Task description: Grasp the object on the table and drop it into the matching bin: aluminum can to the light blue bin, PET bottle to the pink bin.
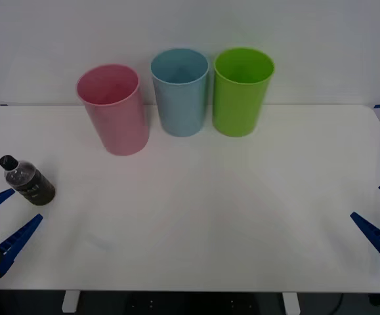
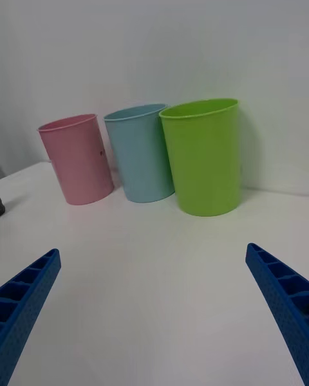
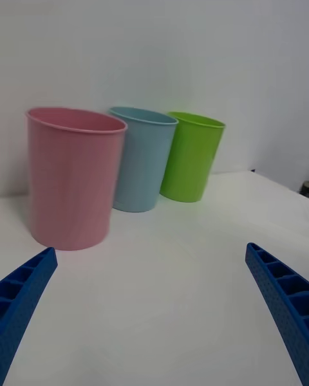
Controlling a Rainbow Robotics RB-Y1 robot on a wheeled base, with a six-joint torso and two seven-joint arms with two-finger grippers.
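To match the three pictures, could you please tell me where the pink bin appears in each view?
Front view: pink bin at the back, leftmost of three bins.
Right wrist view: pink bin beside the light blue bin.
Left wrist view: pink bin nearest and largest.
Shared landmark: lime green bin.

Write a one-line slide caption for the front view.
PET bottle upright at the table's left edge, pink bin behind, open left end effector nearby.

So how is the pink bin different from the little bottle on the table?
The pink bin stands upright at the back of the table; the bottle stands upright near the left gripper. The bin is tall and open-topped; the bottle is much shorter and capped. The bin is solid pink; the bottle is clear with a dark label.
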